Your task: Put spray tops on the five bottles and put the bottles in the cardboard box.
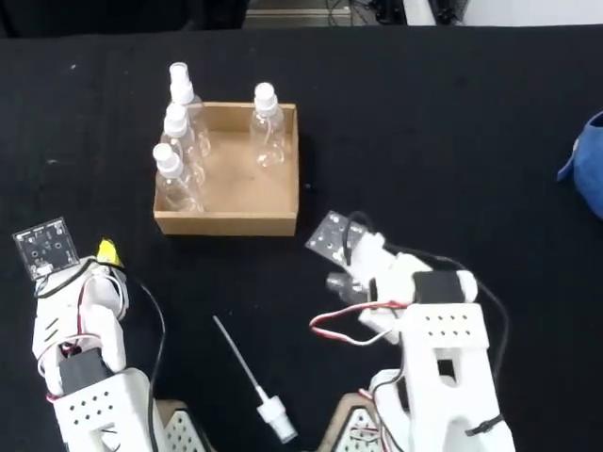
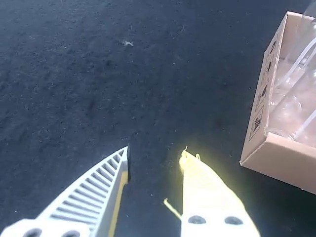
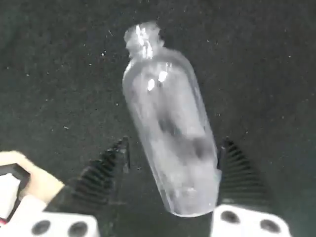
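Observation:
The cardboard box [image 1: 273,222] stands at the back centre with several clear bottles [image 1: 267,124] upright inside, each wearing a white spray top. One uncapped clear bottle [image 3: 170,133] lies on the black cloth between the fingers of my right gripper [image 3: 174,145], which is open around it; one finger is close against it and the other stands a little off. In the high view this bottle [image 1: 341,285] sits under the right gripper [image 1: 347,281]. A loose spray top [image 1: 273,412] with its long tube lies near the front. My left gripper [image 2: 155,150] is open and holds nothing, beside the box [image 2: 276,153].
A blue object [image 1: 589,169] pokes in at the right edge. Black cloth [image 1: 443,141] covers the whole table. The left gripper [image 1: 105,252] stays at the front left, short of the box's near corner.

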`<state>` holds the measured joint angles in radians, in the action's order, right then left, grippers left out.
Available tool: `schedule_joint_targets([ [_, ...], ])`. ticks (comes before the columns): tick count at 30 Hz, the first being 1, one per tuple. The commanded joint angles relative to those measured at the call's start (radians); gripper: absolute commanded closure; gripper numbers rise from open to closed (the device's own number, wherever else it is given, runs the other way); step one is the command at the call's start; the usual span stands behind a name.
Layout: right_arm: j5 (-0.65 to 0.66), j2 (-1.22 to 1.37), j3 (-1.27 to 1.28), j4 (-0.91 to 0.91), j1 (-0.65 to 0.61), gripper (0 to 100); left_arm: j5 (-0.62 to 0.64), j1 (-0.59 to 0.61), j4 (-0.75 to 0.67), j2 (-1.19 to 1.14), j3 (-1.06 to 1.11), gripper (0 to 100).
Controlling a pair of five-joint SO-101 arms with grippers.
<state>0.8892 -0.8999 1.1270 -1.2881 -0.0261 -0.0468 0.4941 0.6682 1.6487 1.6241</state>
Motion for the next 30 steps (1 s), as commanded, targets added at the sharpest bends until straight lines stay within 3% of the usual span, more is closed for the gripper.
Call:
schedule_joint_targets([
  [1,-0.008,0.073,-0.042,0.009,-0.014,76.8,-0.002,0.002,-0.023,0.012,-0.007,97],
  [7,-0.006,0.338,-0.188,0.005,-0.025,67.8,-0.002,0.002,-0.02,0.012,-0.007,97],
  [13,0.026,0.475,-0.262,0.008,-0.017,68.8,-0.005,0.007,-0.018,0.012,-0.007,97],
  [20,0.086,0.495,-0.219,0.037,0.129,68.6,-0.008,0.004,-0.018,0.012,-0.007,97],
  [26,0.161,0.49,-0.111,0.061,0.143,68.8,-0.008,0.004,-0.018,0.012,-0.007,97],
  [30,0.164,0.49,-0.09,0.175,0.141,77.7,-0.008,0.002,-0.018,0.012,-0.007,97],
])
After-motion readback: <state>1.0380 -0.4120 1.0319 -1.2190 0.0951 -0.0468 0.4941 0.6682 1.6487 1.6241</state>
